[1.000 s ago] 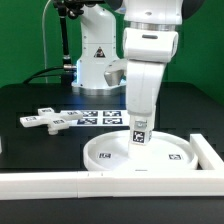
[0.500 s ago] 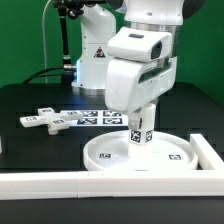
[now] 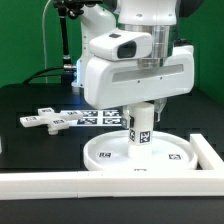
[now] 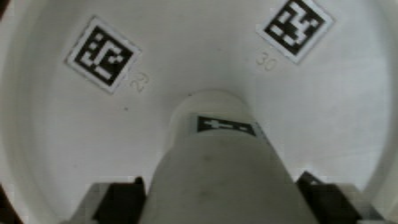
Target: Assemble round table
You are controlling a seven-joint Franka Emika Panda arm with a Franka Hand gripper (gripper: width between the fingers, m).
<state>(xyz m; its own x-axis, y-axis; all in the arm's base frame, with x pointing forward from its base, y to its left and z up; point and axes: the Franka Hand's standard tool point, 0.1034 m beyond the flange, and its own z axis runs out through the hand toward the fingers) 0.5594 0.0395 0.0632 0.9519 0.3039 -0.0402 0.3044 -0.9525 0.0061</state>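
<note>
White and broad, the gripper (image 4: 217,200) now shows its wide side to the exterior view; half a second ago it stood slantwise, so it has turned about its upright axis. Beneath the jaws lies the large rimmed round disc (image 3: 168,156), unmoved. Between the jaws stands the short cylinder post (image 3: 141,126), upright on the disc's middle as before. Both fingers (image 4: 121,199) sit against its sides, so the jaws are closed on it. Well away from the jaws, toward the exterior view's left, the flat cross-shaped piece (image 3: 45,120) lies where it was.
</note>
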